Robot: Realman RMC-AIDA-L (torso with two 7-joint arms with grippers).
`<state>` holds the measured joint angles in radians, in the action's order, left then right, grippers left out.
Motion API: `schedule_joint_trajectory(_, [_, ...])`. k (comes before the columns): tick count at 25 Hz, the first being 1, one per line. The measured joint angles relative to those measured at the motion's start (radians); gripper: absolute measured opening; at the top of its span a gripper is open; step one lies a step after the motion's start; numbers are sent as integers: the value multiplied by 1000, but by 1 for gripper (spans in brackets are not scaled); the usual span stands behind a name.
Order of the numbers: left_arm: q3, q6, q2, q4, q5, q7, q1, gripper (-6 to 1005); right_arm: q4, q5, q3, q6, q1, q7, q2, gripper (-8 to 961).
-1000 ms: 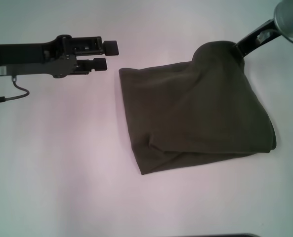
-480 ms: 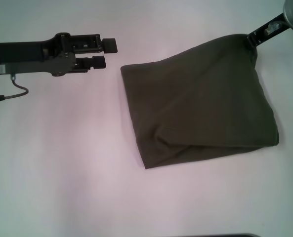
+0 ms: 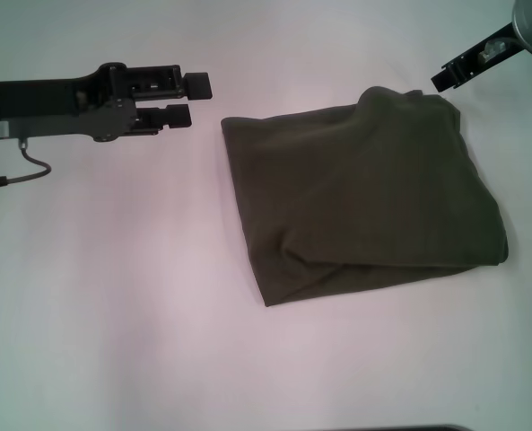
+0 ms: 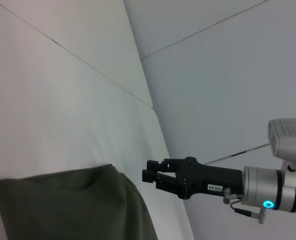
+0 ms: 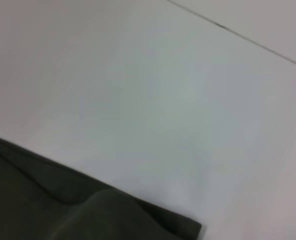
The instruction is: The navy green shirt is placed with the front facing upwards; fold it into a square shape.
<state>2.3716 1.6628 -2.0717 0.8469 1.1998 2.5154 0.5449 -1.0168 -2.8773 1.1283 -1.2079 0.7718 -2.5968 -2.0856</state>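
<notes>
The white table (image 3: 113, 296) carries only the navy green shirt (image 3: 364, 202), which lies right of centre as a folded, roughly four-sided bundle with its plain green side up; a layered fold edge runs along its near side, and its far right corner is slightly bunched. Nothing lies between the cloth and either arm. The right gripper (image 3: 440, 81) hangs above the table just beyond that far right corner, clear of the fabric and holding nothing; the left wrist view shows its two dark fingers with a small gap between them, and its arm reaches in from the far right with a cyan ring lit on the wrist. The left gripper (image 3: 196, 100) is held level, well left of the shirt's far left corner, pointing right, its fingers wide apart and empty.
</notes>
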Motion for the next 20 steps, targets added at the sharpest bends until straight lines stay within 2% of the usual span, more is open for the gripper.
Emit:
schedule_joint_trajectory(7, [-1,2,-1,0,0,1,4,698,-24,-51,-16,27,-9,-49,10,474])
schedule_joint_trajectory(10, [-3,3,0,0,0,2,6,697,-52,-35,-88,7,-12,-42,14,595])
schedule_joint_trajectory(11, [-3,3,0,0,0,3,6,696,-61,-20,-117,-6,-12,-35,16,594])
schedule_joint_trajectory(13, [-4,3,0,0,0,3,7,696,-70,55,-193,-62,-13,9,29,593])
schedule_joint_trajectory(16, [-2,4,2,0,0,2,7,695,-58,278,-338,-197,-27,127,69,591])
schedule_joint_trajectory(18, [0,8,6,0,0,0,7,694,-49,453,-425,-305,-60,198,94,590])
schedule_joint_trajectory(20, [1,13,10,3,0,-1,7,693,-46,608,-479,-397,-108,251,105,640])
